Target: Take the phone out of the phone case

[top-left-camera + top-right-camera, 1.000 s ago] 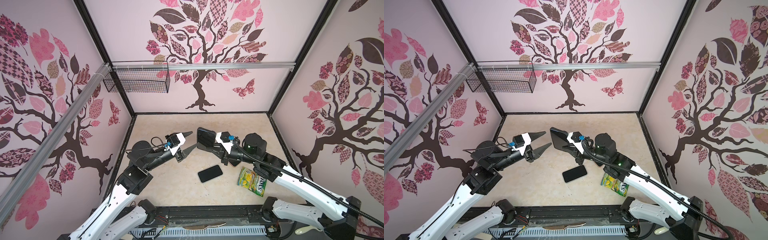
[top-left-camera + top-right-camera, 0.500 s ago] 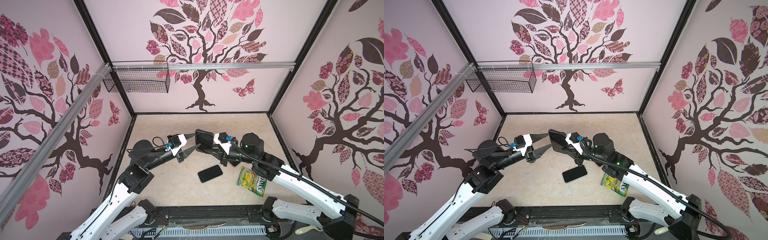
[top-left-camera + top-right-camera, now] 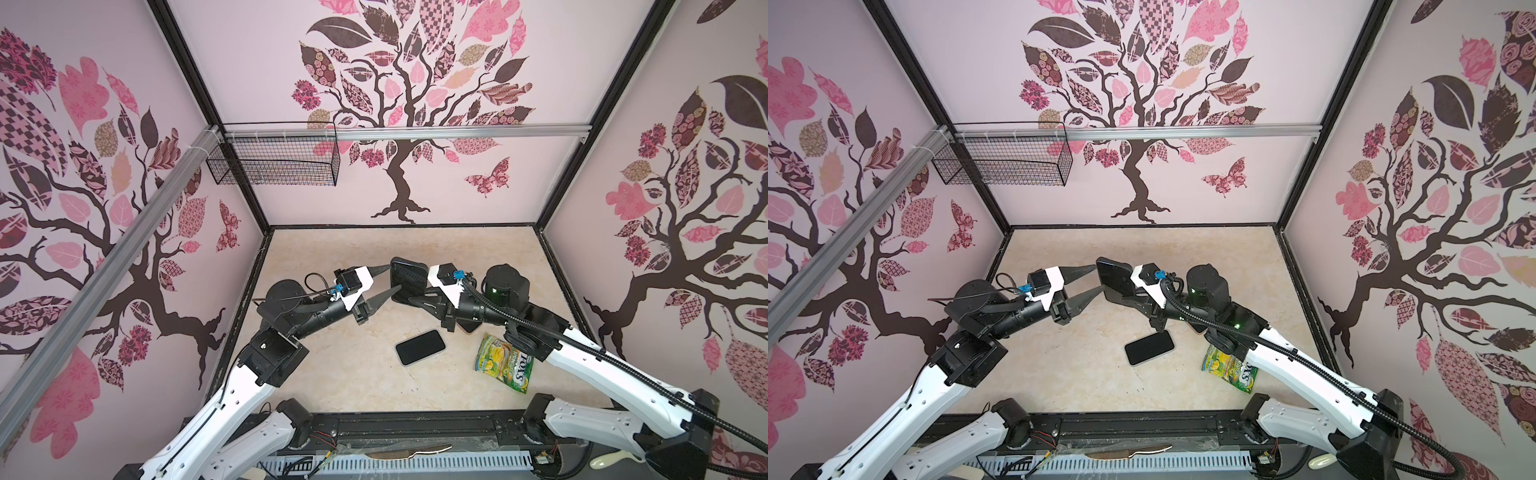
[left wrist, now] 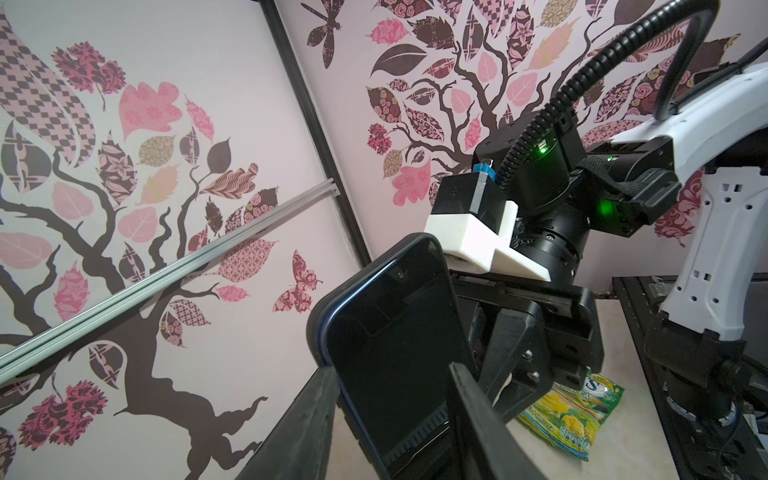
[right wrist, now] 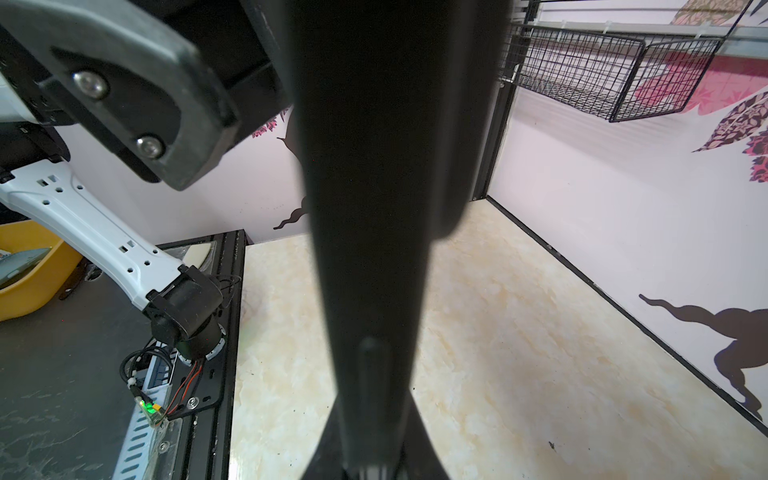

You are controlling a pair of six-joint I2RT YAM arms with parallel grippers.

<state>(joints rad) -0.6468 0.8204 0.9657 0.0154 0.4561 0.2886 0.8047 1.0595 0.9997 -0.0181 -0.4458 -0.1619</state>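
Observation:
My right gripper [image 3: 412, 294] [image 3: 1119, 296] is shut on the dark phone case [image 3: 409, 276] [image 3: 1115, 276] and holds it upright above the table's middle. A glossy black phone face fills the case's navy rim [image 4: 390, 324]. In the right wrist view the case [image 5: 374, 166] stands edge-on between the right gripper's [image 5: 374, 399] jaws. My left gripper [image 3: 392, 278] [image 3: 1099, 277] [image 4: 390, 370] reaches the case's free end, one finger in front of the phone's face. A bare black phone [image 3: 420, 347] [image 3: 1149, 347] lies flat on the table below.
A yellow-green snack packet [image 3: 505, 368] [image 3: 1230, 369] [image 4: 569, 419] lies at the front right, beside the right arm. A wire basket [image 3: 274, 164] [image 5: 615, 70] hangs on the back wall, top left. Patterned walls close in the beige table [image 3: 332, 374] on three sides.
My left gripper has barely moved and its jaws have narrowed a little. The right gripper has brought the case slightly leftward.

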